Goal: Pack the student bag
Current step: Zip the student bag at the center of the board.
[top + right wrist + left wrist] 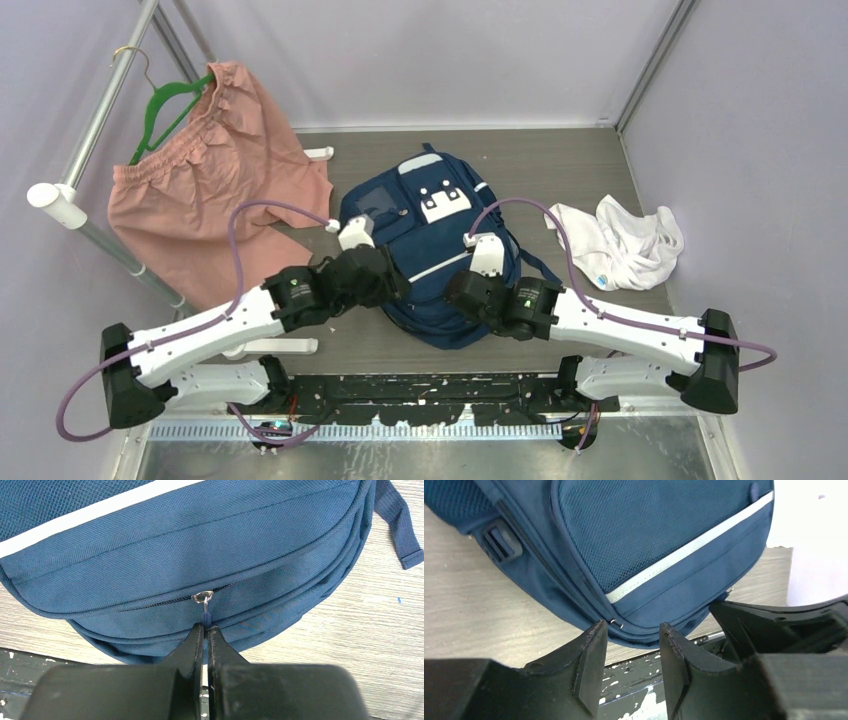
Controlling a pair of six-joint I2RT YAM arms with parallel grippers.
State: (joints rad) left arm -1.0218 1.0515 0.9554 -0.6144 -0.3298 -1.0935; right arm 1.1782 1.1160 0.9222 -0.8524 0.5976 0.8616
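The navy student bag [430,240] lies flat in the middle of the table, front pocket with white patch up, its top toward the arms. It fills the left wrist view [639,545] and the right wrist view [200,545]. My right gripper [205,627] is shut on the blue zipper pull [205,616] below a metal ring [202,597] on the bag's near edge. My left gripper [631,630] is open, its fingers apart just off the bag's near-left rim, holding nothing. In the top view both grippers, the left one [385,285] and the right one [462,290], sit at the bag's near end.
Pink shorts [220,170] on a green hanger [165,105] lie at the back left by a white rail [95,130]. A white cloth [620,245] lies to the right of the bag. Grey walls close in the table on three sides.
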